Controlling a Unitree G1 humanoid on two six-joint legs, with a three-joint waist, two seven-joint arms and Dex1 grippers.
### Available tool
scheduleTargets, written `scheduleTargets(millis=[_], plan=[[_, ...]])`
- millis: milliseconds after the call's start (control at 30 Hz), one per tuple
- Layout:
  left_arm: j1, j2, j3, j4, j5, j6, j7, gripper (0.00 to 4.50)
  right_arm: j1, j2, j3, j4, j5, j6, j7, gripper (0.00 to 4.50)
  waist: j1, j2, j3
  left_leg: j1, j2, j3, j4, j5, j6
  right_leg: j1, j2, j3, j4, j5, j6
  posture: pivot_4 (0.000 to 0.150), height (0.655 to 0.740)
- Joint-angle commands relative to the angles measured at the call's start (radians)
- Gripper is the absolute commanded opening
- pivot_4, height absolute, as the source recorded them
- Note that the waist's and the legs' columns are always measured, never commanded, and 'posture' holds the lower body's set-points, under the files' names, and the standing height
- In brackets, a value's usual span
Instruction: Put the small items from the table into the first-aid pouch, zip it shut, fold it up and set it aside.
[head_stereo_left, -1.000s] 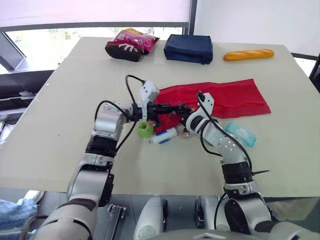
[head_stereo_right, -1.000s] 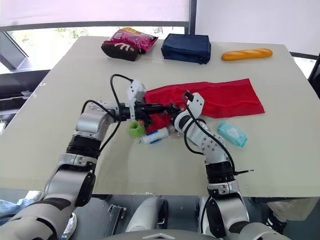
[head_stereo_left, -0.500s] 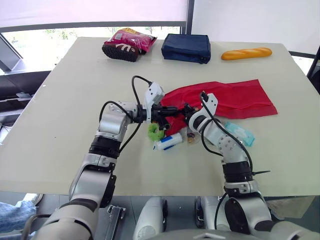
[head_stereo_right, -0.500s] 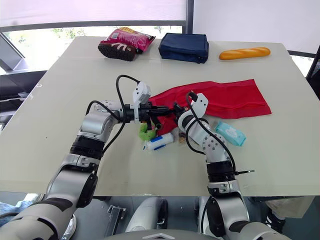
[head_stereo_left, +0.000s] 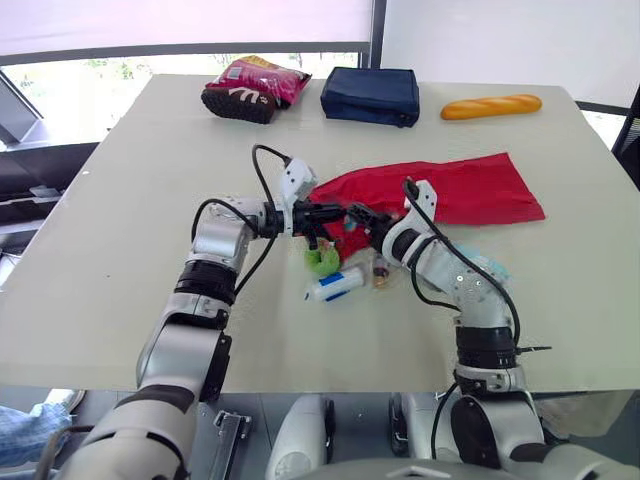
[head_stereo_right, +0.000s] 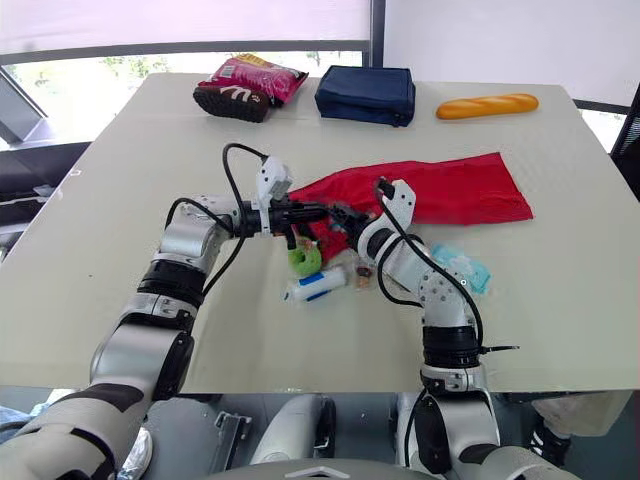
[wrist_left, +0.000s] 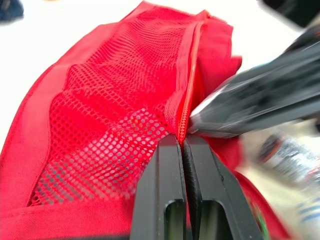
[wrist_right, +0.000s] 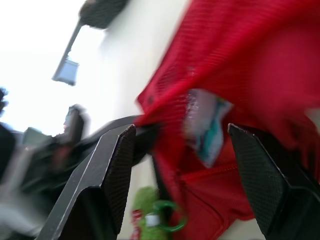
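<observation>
The red mesh first-aid pouch (head_stereo_left: 450, 195) lies across the middle of the table. My left gripper (head_stereo_left: 335, 214) is shut on the pouch's zipper edge (wrist_left: 186, 107) and holds its mouth up. My right gripper (head_stereo_left: 358, 215) is at that mouth, facing the left one, with its fingers (wrist_right: 112, 165) spread open. A small white-and-teal packet (wrist_right: 207, 125) shows blurred between them against the red mesh, touching neither finger. On the table below the mouth lie a green item (head_stereo_left: 321, 260), a white-and-blue tube (head_stereo_left: 335, 286) and a small brown bottle (head_stereo_left: 380, 270). A teal tissue pack (head_stereo_right: 462, 268) lies beside my right forearm.
Along the far edge sit a red snack bag (head_stereo_left: 258, 88), a navy pouch (head_stereo_left: 375, 95) and a bread loaf (head_stereo_left: 490, 106). The pale table (head_stereo_left: 130, 250) is bare on its left half and along the front edge.
My right gripper's fingers have spread apart at the pouch mouth. The left gripper keeps its hold on the zipper edge. The view has shifted slightly.
</observation>
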Motion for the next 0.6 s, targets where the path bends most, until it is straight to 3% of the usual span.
scheduleTargets(millis=[33,333,533,600], plan=[[-0.034,0.002,0.010,0.021,0.009,-0.042,0.002,0.00,0.007,0.003,-0.012,-0.058,0.045,0.048,0.018,3.16,0.001,0.000,0.000,0.000,0.000,0.000,0.000,0.000,0.000,0.000,0.000,0.000,0.000,0.000,0.000,0.150,0.7164],[-0.048,0.022,0.013,0.075,0.039,-0.100,-0.002,0.00,0.029,-0.124,-0.005,-0.210,0.034,0.034,0.235,3.16,0.003,0.000,0.000,0.000,0.000,0.000,0.000,0.000,0.000,0.000,0.000,0.000,0.000,0.000,0.000,0.150,0.7164],[-0.049,0.096,0.008,0.133,0.074,-0.161,-0.050,0.00,0.171,-0.496,0.068,-0.469,-0.192,-0.124,0.665,3.16,0.007,0.000,0.000,-0.001,-0.001,0.000,0.000,0.000,0.000,0.000,0.000,0.000,-0.002,0.000,0.001,0.150,0.7164],[-0.036,0.125,-0.001,0.137,0.084,-0.184,-0.082,0.00,0.229,-0.592,0.064,-0.518,-0.217,-0.168,0.787,3.68,0.004,0.000,0.000,-0.001,-0.001,0.001,0.000,0.000,0.001,0.000,0.000,0.000,-0.003,0.000,0.001,0.150,0.7164]])
